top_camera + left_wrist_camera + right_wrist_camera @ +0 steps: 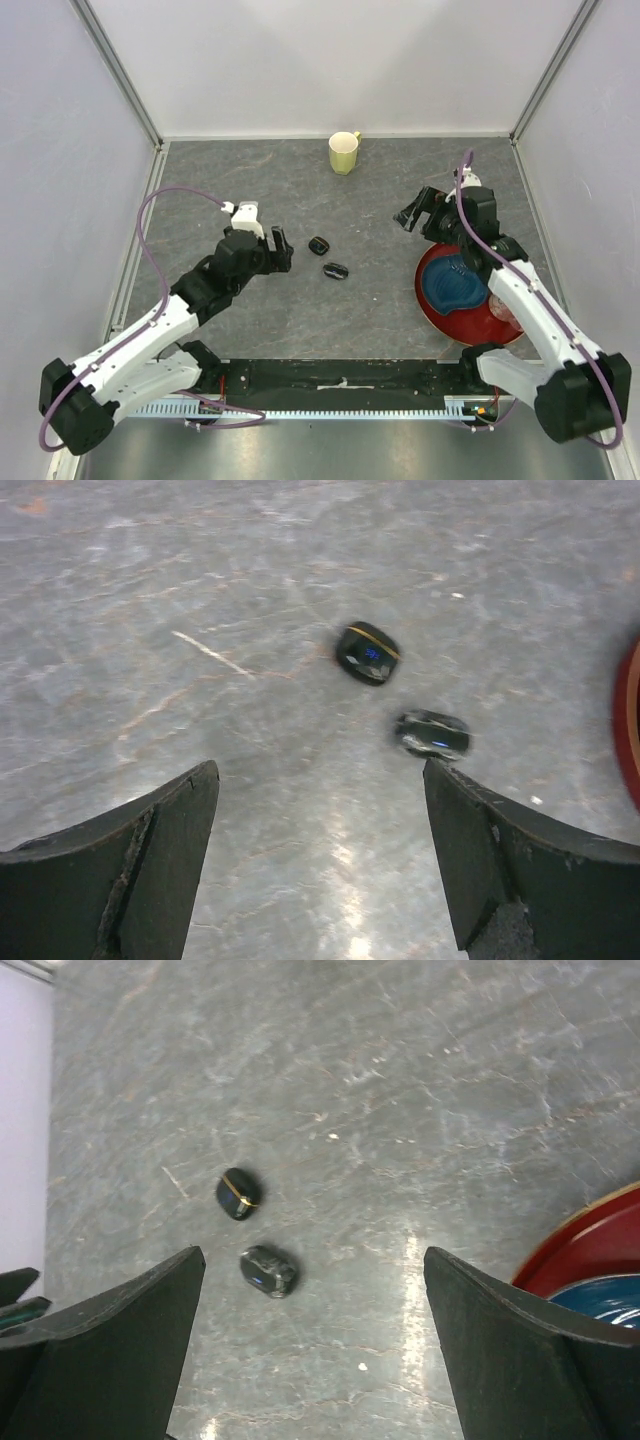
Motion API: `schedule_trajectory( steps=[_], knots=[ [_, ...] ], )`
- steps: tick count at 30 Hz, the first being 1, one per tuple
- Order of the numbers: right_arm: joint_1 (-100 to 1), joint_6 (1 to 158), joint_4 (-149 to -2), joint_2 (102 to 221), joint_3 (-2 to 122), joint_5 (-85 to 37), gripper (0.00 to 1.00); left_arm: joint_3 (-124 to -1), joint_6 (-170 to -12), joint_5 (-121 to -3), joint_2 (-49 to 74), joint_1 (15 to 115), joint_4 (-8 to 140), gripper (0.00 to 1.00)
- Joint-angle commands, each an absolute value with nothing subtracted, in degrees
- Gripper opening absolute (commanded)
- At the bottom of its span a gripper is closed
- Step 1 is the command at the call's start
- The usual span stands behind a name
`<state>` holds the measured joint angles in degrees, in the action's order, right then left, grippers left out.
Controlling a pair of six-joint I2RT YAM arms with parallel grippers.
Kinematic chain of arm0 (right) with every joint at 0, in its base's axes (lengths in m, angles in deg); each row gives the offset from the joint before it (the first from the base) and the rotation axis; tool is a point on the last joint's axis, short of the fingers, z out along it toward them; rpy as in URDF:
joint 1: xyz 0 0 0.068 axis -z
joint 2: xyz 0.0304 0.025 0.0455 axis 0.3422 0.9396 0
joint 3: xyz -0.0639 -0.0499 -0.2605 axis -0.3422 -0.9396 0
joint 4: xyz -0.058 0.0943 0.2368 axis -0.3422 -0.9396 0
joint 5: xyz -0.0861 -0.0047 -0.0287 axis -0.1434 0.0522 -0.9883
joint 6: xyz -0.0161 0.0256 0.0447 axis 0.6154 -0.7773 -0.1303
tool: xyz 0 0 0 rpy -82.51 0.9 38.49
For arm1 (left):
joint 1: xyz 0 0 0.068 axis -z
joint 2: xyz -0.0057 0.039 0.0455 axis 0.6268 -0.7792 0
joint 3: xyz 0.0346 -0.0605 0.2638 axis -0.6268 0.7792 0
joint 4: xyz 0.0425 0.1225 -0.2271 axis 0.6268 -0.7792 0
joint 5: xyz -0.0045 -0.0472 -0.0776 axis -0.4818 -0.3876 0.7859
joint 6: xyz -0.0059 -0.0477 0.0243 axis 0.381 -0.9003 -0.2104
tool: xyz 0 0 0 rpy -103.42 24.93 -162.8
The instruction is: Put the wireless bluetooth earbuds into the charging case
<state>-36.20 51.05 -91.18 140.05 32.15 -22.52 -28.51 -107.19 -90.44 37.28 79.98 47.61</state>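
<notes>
Plainly, the grey surface carries everything. A red plate lies at the right, under the right arm, and a yellow-green mug stands at the back. The left pincer and right pincer both gape wide and hold nothing. Between them, mid-surface, lie two black cases close together but apart: a gold-seamed case and a second case.

A robot lab booth: white panel walls, aluminium posts, grey tabletop.
</notes>
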Motion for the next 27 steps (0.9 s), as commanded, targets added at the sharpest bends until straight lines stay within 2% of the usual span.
schedule_trajectory(
  steps=[1, 2, 6, 15, 19, 23, 27],
  knots=[
    [-32.84, 55.01, -89.02, 145.05, 32.17, -16.46, 0.98, -29.44, -99.96, -78.87, 34.81, 70.14, 49.43, 0.89],
    [-32.84, 55.46, -89.10, 145.67, 32.35, -17.07, 0.98, -28.65, -100.31, -75.24, 34.98, 63.23, 50.49, 0.90],
    [-32.84, 57.75, -89.28, 147.25, 32.53, -22.42, 0.98, -27.23, -103.30, -68.89, 36.74, 54.47, 54.88, 0.90],
    [-36.43, 63.54, -87.09, 146.29, 30.59, -37.10, 0.98, -28.99, -110.68, -75.55, 35.59, 54.37, 50.15, 0.91],
    [-42.76, 67.07, -86.21, 147.78, 31.03, -52.18, 0.98, -27.68, -111.65, -77.74, 38.22, 54.28, 50.41, 0.91],
    [-45.50, 67.95, -80.61, 147.87, 29.02, -57.50, 0.98, -26.80, -110.69, -79.16, 41.30, 54.28, 51.20, 0.91],
    [-45.50, 69.70, -70.32, 146.82, 21.64, -60.14, 0.98, -25.21, -110.33, -81.08, 44.11, 54.72, 52.69, 0.91]
  ],
)
